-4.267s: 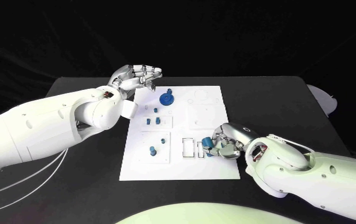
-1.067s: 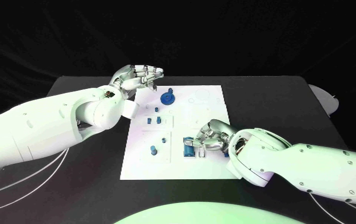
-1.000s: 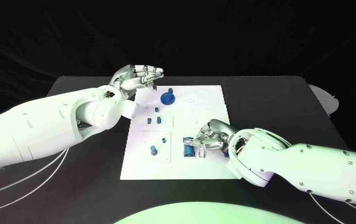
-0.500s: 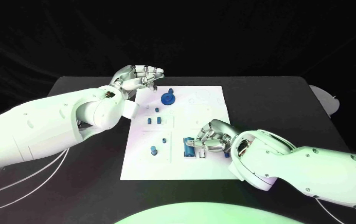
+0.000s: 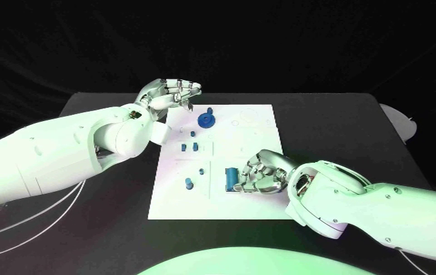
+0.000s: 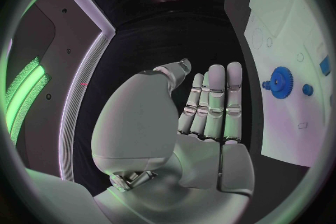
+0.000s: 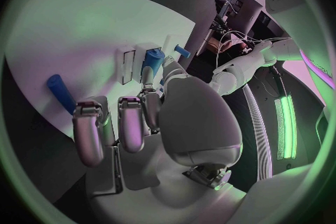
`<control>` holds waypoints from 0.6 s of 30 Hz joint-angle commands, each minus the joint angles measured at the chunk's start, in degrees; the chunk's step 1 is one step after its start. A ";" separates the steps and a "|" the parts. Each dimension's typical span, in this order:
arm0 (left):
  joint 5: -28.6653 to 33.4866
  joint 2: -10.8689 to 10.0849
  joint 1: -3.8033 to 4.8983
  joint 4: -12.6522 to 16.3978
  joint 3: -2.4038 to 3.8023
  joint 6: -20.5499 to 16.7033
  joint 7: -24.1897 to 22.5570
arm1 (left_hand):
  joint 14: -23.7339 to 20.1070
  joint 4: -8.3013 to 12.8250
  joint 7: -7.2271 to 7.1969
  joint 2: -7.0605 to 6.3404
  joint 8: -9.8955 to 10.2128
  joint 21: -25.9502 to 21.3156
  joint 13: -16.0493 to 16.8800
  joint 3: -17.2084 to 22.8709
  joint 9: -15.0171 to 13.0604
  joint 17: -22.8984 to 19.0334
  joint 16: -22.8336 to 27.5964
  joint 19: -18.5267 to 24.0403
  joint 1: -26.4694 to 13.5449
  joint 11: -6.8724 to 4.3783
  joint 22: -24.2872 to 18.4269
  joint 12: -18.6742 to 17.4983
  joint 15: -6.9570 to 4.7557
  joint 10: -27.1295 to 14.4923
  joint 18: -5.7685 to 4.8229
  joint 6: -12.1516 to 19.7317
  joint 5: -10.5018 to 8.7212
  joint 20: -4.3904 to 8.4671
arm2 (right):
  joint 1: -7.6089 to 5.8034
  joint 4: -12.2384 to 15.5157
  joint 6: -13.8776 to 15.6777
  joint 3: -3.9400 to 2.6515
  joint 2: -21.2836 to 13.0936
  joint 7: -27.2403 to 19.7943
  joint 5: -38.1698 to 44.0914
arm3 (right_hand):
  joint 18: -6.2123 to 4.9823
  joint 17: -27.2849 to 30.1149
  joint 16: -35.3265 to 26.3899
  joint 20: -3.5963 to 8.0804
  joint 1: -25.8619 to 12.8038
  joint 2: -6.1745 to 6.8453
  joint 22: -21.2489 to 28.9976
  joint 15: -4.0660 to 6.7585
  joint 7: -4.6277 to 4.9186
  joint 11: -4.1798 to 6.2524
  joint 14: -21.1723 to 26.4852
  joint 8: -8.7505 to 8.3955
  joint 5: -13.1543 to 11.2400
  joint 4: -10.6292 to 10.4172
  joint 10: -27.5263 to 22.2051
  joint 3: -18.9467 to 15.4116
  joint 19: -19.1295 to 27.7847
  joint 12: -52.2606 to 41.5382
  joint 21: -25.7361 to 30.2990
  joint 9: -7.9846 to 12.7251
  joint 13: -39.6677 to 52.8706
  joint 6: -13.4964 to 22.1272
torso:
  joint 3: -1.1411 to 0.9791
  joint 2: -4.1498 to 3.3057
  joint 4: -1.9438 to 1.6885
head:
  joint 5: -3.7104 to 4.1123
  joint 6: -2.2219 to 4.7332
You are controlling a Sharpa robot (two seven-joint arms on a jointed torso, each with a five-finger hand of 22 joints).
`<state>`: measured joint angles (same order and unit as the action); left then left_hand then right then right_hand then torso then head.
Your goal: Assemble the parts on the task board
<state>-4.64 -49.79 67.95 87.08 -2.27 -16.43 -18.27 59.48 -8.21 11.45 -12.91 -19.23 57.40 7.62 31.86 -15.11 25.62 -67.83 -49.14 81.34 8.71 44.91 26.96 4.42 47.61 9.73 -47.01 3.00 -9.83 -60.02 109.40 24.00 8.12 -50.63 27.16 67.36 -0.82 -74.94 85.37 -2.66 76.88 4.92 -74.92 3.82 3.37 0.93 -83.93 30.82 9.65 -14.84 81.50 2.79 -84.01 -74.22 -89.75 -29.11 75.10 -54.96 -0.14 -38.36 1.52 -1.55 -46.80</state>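
Matt white task board (image 5: 254,137), glossy arms (image 5: 55,152)

so it's just a black bench (image 5: 336,123) with the white task board (image 5: 245,146) lying flat on it, roughly in the middle

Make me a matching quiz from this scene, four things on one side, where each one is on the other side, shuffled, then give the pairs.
Things:
1. blue gear
2. left hand
3. right hand
4. blue cylinder

Places or states:
A. raised off the task board's far left corner, holding nothing
B. lying in a slot on the board's near half
C. on the board's far half
D. low over the board's near right part, fingers at the slot

Pairs: 1-C, 2-A, 3-D, 4-B
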 commanded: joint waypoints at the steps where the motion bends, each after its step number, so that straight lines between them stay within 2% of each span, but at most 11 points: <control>1: -0.39 0.06 0.05 0.15 0.04 0.87 -0.27 | -0.53 -0.11 0.44 -0.20 -0.14 -0.28 -0.05 0.10 0.06 -0.05 -0.02 -0.16 -0.10 -0.10 -0.09 0.20 0.00 -0.29 0.84 0.13 0.32 -0.11 | 0.15 0.20 -3.11 0.03 0.00 -0.86 2.37 | 0.82 -4.70 0.37 0.48 0.50 -0.12 -15.08 0.50 -0.06 -0.09 -4.15 0.19 0.05 -0.01 0.39 0.24 -5.99 -0.36 -0.25 -0.05 1.99 -0.39 | 0.03 -0.01 -0.04 | 0.01 -0.02; 10: -0.41 0.06 0.05 0.15 0.04 0.86 -0.26 | -0.57 -0.07 0.44 -0.19 -0.16 -0.31 -0.06 0.11 0.07 -0.09 -0.03 -0.16 -0.05 -0.09 -0.10 0.23 0.00 -0.36 0.84 0.16 0.32 -0.11 | 0.23 -0.53 -2.84 0.04 0.56 -0.17 3.50 | 0.82 -4.85 0.43 0.52 0.37 -0.08 -15.08 0.52 -0.06 -0.08 -4.18 0.30 0.35 -0.55 0.58 0.22 -5.99 -0.66 -0.25 -0.07 2.26 -0.54 | 0.07 -0.04 -0.11 | 0.03 -0.08; 18: -0.42 0.00 0.05 0.20 0.04 0.84 -0.22 | -0.57 -0.07 0.44 -0.19 -0.16 -0.31 -0.06 0.11 0.07 -0.09 -0.03 -0.16 -0.05 -0.09 -0.10 0.23 0.00 -0.36 0.84 0.16 0.32 -0.11 | 0.25 -1.91 -1.60 0.05 1.60 0.61 4.30 | 0.82 -5.05 0.52 0.63 0.11 -0.62 -15.08 0.63 -0.24 0.06 -4.22 0.59 1.09 -1.69 1.01 0.50 -5.99 -1.31 -0.25 -0.12 2.85 -0.90 | 0.05 -0.04 -0.11 | -0.07 -0.19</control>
<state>-4.78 -49.83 67.95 87.10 -2.27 -16.42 -18.20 59.48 -8.21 11.45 -12.91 -19.22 57.40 7.63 31.87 -15.11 25.62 -67.83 -49.14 81.34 8.71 44.87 26.96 4.42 47.61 9.73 -47.01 3.00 -9.83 -59.84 107.59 22.39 8.14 -49.14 27.30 70.16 -0.82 -74.93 85.59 -2.24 77.02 4.77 -74.91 4.02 3.19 1.14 -84.13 31.26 10.54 -16.28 82.11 3.25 -84.01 -75.36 -89.75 -29.15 75.03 -55.57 -0.07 -38.39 1.40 -1.57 -46.96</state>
